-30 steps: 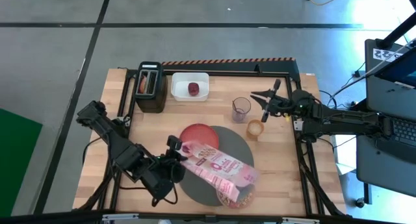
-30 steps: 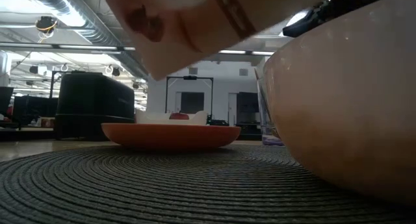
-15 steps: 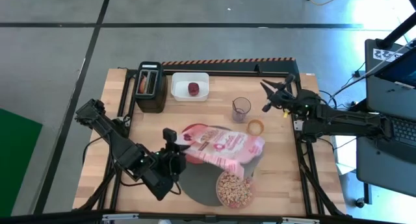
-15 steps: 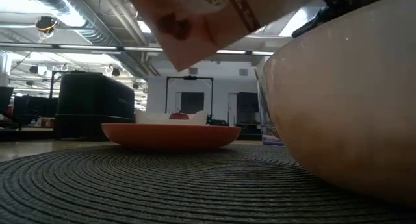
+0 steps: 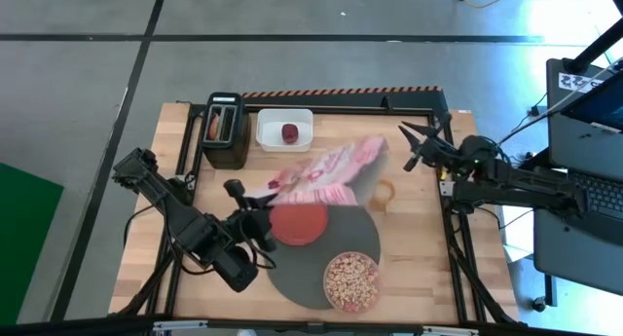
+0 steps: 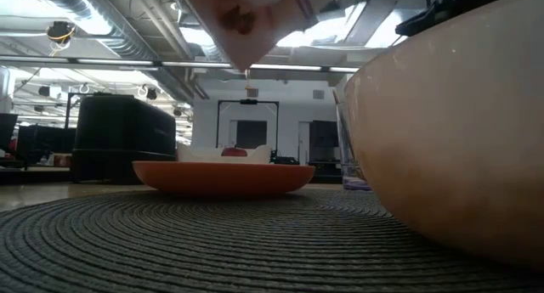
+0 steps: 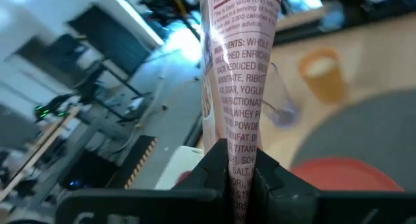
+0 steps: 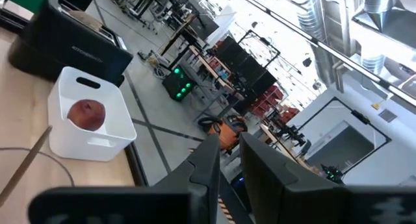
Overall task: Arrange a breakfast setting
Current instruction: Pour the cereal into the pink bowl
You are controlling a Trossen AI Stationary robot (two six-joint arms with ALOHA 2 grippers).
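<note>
My left gripper [image 5: 263,209] is shut on the pink cereal box [image 5: 331,170], held in the air over the red plate [image 5: 297,226]. The plate and the pink bowl [image 5: 352,280], which holds cereal, rest on the round dark-grey mat [image 5: 300,274]. A small orange cup stands on the table right of the mat. The dark-red fruit [image 5: 290,132] sits in the white tub [image 5: 269,122]. My right gripper [image 5: 407,146] is empty near the far right corner, raised, with a narrow gap between its fingers [image 8: 211,159]. The box hides the spoon in the high view. My left gripper pinches the cereal box by its near end [image 7: 239,160] between the two fingers, one on each broad face. The fingers lie along the box, which stretches away from them, slanting toward the table's far right. The box is lifted clear of everything.
The black toaster [image 5: 226,131] stands at the far left beside the tub. A see-through cup [image 7: 283,107] stands near the orange cup, under the box's far end. Bare wood lies along the table's right side and near left.
My left gripper has swung the cereal box up and away from the bowl. The box's free end went from over the bowl at the near right to the far right, and the bowl of cereal now shows. My right gripper has drawn back from the cup toward the far right corner.
</note>
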